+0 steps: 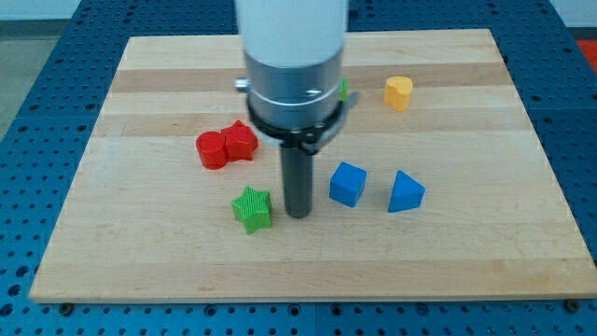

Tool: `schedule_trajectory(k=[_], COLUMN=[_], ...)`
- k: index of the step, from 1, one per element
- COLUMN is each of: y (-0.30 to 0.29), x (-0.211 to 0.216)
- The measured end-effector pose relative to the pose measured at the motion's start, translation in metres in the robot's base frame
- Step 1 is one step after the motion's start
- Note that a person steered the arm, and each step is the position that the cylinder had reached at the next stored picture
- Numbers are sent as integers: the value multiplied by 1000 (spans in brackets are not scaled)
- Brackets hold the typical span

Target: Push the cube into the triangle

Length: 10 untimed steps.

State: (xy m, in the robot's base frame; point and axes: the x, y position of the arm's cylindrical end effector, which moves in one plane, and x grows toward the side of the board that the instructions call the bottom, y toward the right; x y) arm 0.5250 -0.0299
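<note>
A blue cube [347, 183] lies right of the board's middle. A blue triangle [405, 192] lies just to its right, with a small gap between them. My tip [298, 214] rests on the board to the left of the cube, a short way off it and slightly lower in the view. A green star [252, 208] lies just left of the tip.
Two red blocks [226, 146] lie together at the middle left. A yellow heart [398, 92] lies near the top right. A bit of a green block [344, 89] shows behind the arm's body. The wooden board [140, 243] sits on a blue perforated table.
</note>
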Motion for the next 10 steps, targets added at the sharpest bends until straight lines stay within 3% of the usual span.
schedule_trajectory(k=[2, 3, 6, 8, 10], y=[1, 7, 104, 112, 111], x=[-37, -37, -37, -43, -145])
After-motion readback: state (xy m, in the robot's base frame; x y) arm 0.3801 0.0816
